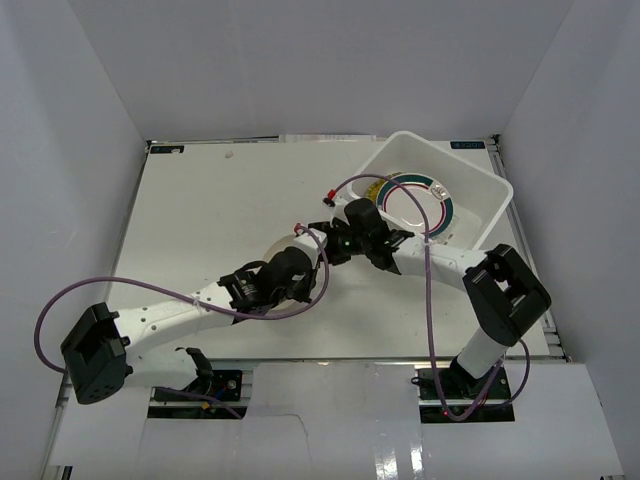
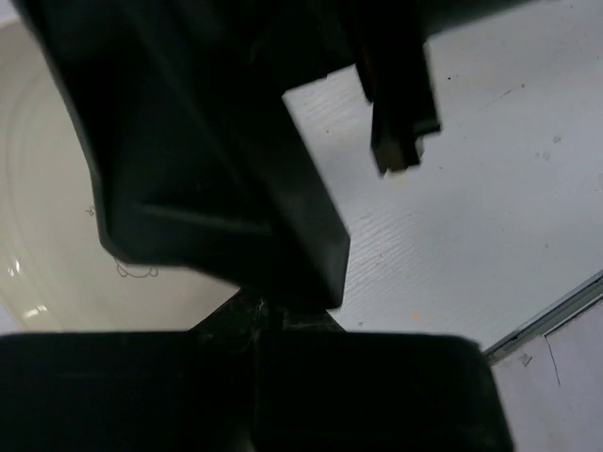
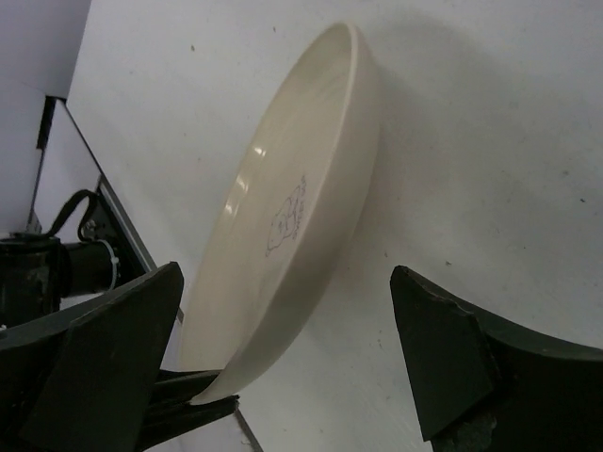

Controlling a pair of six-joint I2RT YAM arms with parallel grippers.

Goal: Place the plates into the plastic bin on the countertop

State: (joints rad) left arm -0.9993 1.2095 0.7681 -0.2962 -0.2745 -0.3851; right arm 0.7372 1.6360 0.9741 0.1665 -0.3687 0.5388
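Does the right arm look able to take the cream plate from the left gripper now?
Probably yes: right gripper stands open around the tilted cream plate; only left gripper, clamped on its rim, holds it.

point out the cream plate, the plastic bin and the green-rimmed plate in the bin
cream plate [image 3: 301, 207]: right wrist view, on its inner face beside the small drawing
plastic bin [image 1: 400, 150]: top view, on the inner wall near its far corner
green-rimmed plate [image 1: 408, 212]: top view, on its white centre
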